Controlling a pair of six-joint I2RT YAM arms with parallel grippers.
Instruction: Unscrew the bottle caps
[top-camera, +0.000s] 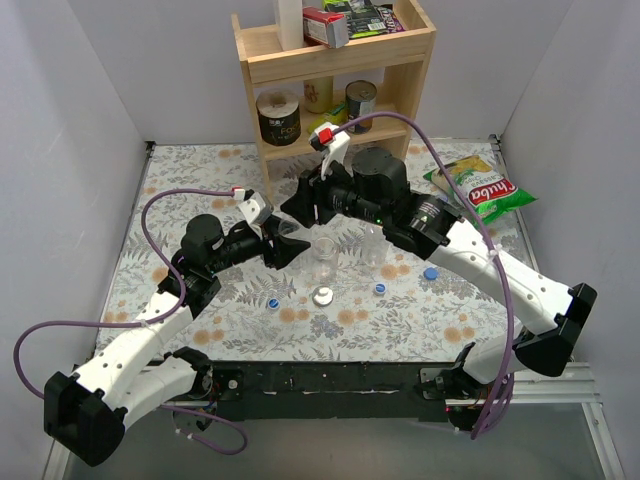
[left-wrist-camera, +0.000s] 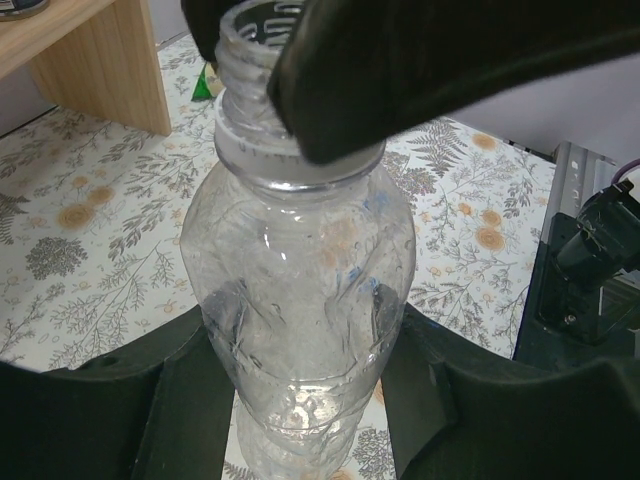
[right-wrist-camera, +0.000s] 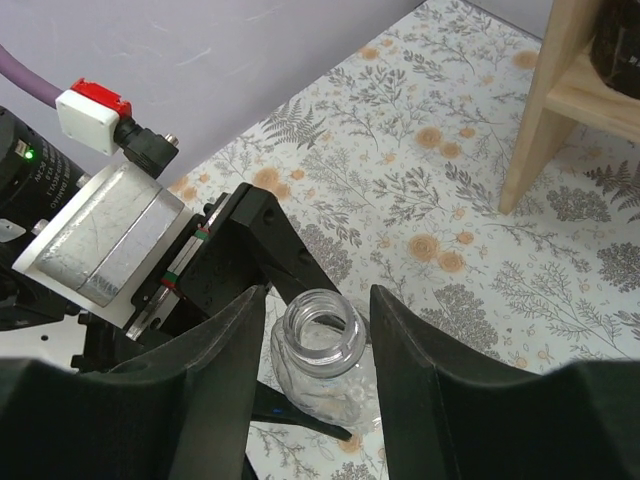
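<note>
- Right wrist view gives us the key relation: the held bottle (right-wrist-camera: 318, 365) stands near upright. Its bare, capless mouth sits straight between the fingers of the right gripper (right-wrist-camera: 320, 305), and its long axis runs up toward that camera.
- Those fingers are parted and flank the neck closely, with a thin gap on each side; we see no cap in them.
- The left gripper (left-wrist-camera: 300, 350) is clamped on the bottle's belly, one finger at 3 and one at 9 o'clock of it.
- From above, this bottle sits at about 10 o'clock of a standing open bottle (top-camera: 323, 258). A whitish cap (top-camera: 322, 296) lies at that bottle's 6 o'clock, and three blue caps (top-camera: 272, 304) lie loose from 7 round to 3.
- We judge this cap already off. The right arm, nearer the mouth, would best close on the neck, so that the left can let go.
</note>
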